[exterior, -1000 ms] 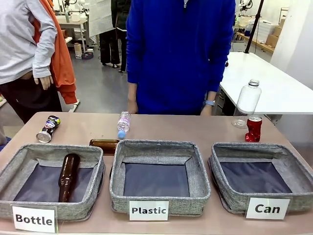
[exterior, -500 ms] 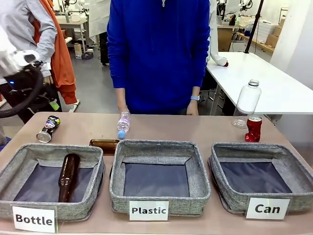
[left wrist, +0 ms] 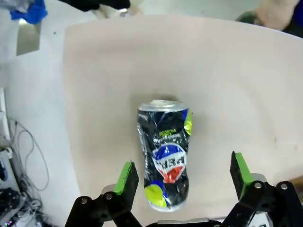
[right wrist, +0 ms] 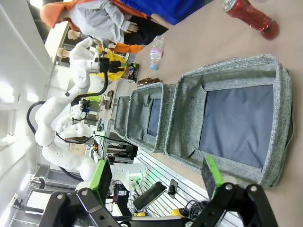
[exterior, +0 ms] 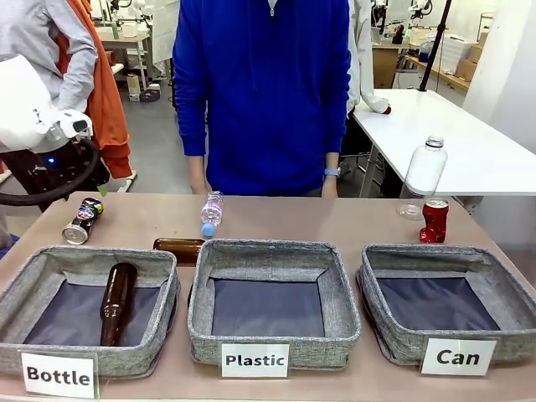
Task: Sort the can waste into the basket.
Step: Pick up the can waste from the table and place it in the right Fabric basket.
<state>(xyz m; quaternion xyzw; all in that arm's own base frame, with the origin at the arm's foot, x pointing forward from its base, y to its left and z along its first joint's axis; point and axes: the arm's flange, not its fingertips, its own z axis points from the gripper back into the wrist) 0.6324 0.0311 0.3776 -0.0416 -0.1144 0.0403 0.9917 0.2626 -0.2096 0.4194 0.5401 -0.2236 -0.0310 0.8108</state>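
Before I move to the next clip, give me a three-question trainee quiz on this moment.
1. True or false: the red can is in the Can basket.
2. Which thing is the open left gripper hanging over? A) black can B) red can C) clear bottle
3. How many bottles lie in the Bottle basket?

Key:
1. False. It stands on the table behind that basket.
2. A.
3. One, a brown bottle.
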